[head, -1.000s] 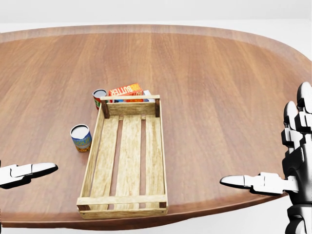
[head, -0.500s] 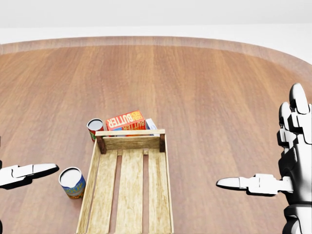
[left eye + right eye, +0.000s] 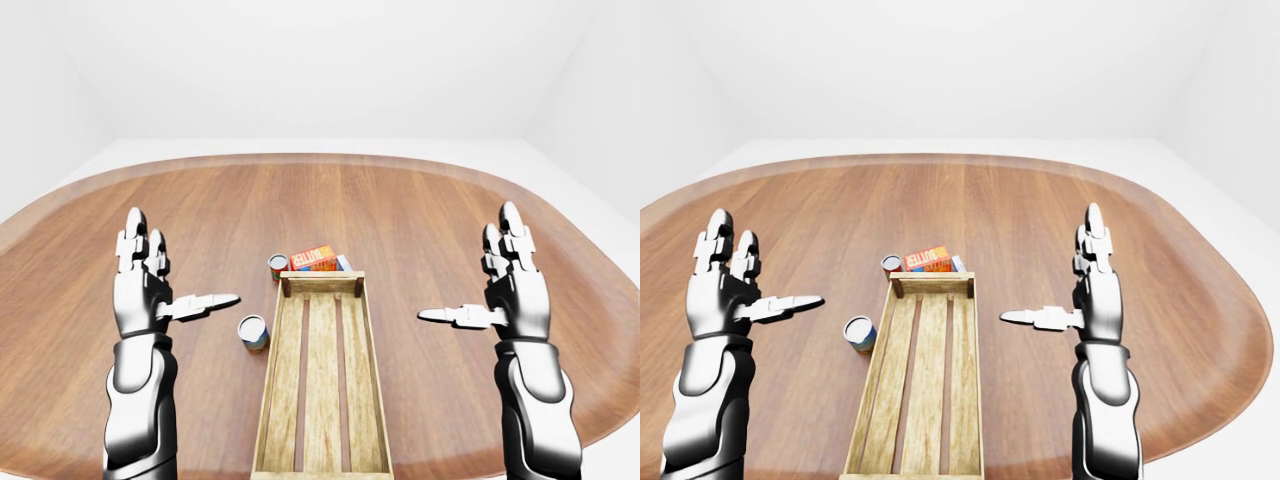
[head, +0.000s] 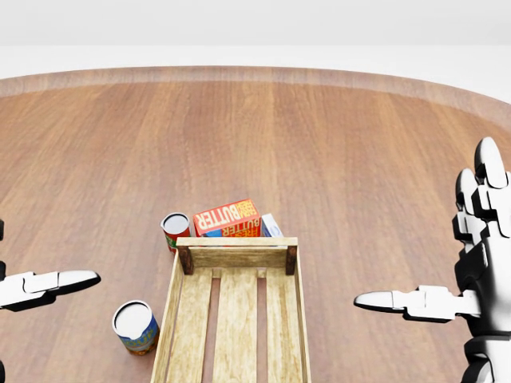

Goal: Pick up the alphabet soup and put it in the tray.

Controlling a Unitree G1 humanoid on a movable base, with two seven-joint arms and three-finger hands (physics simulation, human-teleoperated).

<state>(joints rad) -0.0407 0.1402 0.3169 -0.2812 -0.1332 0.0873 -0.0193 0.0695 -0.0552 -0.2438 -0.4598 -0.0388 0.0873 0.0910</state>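
Note:
A blue and yellow can with a white lid [image 4: 136, 327], which I take for the alphabet soup, stands upright on the table left of the wooden tray [image 4: 237, 257]. The tray is a long slatted crate running to the bottom of the head view, with nothing in it. My left hand [image 3: 165, 285] is open, raised left of the can and apart from it. My right hand [image 3: 478, 285] is open, raised right of the tray. Both hands are empty.
A red can [image 4: 176, 230] stands at the tray's top left corner. An orange butter box [image 4: 227, 218] and a small blue-white box [image 4: 271, 226] lie just above the tray's top end. The brown oval wooden table [image 4: 359, 159] stretches wide around them.
The whole picture has shifted: the camera moved, so the tray, cans and box now sit lower and a little to the right. Both hands keep their open pose.

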